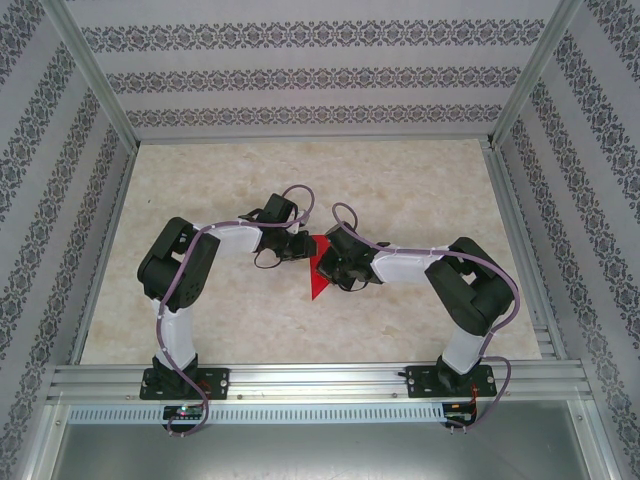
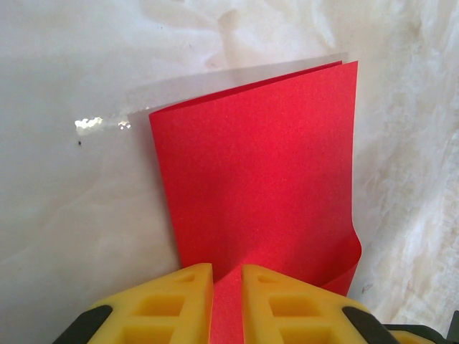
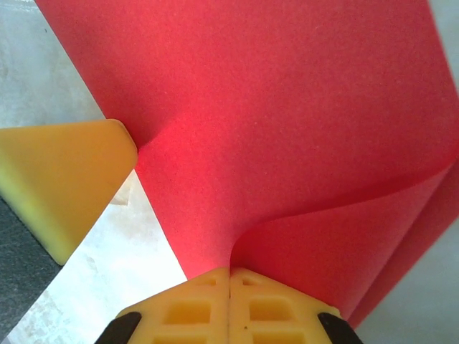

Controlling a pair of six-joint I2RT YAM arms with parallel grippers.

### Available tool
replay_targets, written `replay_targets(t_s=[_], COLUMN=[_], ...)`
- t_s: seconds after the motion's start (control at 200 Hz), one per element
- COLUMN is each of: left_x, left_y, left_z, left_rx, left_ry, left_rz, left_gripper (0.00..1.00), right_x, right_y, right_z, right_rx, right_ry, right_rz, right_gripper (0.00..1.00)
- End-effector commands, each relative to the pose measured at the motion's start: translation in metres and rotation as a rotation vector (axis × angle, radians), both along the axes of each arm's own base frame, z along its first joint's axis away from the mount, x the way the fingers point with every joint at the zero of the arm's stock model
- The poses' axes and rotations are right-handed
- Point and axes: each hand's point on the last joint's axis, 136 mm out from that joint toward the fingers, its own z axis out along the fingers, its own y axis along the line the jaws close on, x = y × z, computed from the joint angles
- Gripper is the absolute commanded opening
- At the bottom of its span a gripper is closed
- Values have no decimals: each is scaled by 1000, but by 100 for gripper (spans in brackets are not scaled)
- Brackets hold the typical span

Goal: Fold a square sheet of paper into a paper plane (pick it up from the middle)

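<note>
Paper, a thin bright red creased sheet (image 1: 318, 275), sat near the middle of the pale marbled desk (image 1: 200, 190) in the top view. The two black arm heads met over it, the left jaws coming in from the left and the right jaws from the right. A red point of the sheet stuck out below them toward the near edge.

In the left wrist view, the yellow fingers (image 2: 179, 308) of the left jaws were slightly apart over the near part of the sheet (image 2: 258, 179), with a thin strip of red showing in the narrow gap between them. The sheet stretched away as a folded panel over the glossy desk (image 2: 72, 215), two layers showing at its far edge and its near right corner curled.

In the right wrist view, the yellow fingers (image 3: 193, 308) of the right jaws were pressed fully together, grasping the sheet (image 3: 287, 107) at its near edge. From there it rose and bent in a curved fold to the right. A yellow finger (image 3: 64, 179) of the left jaws touched the sheet at the left, with the desk (image 3: 129, 251) beneath.
</note>
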Motion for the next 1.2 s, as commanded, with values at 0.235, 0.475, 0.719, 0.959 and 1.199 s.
replay_targets(t_s=[0.235, 0.475, 0.719, 0.959, 1.199], left_x=[-3, -4, -4, -5, -5], left_y=[8, 8, 9, 9, 10], left_z=[-14, -16, -16, -17, -18], left_rx=[37, 39, 41, 44, 44], left_ry=[30, 31, 31, 36, 38], left_rz=[-1, -2, -1, 2, 3], left_gripper=[19, 19, 19, 19, 19], right_x=[7, 5, 5, 4, 3], right_y=[-1, -4, -9, -13, -13], right_z=[-5, -8, -10, -3, -3], right_rx=[-18, -25, -37, -46, -50], right_ry=[-10, 2, 8, -4, 0], right_rz=[-33, -49, -69, -83, -91], right_gripper=[0, 0, 0, 0, 0])
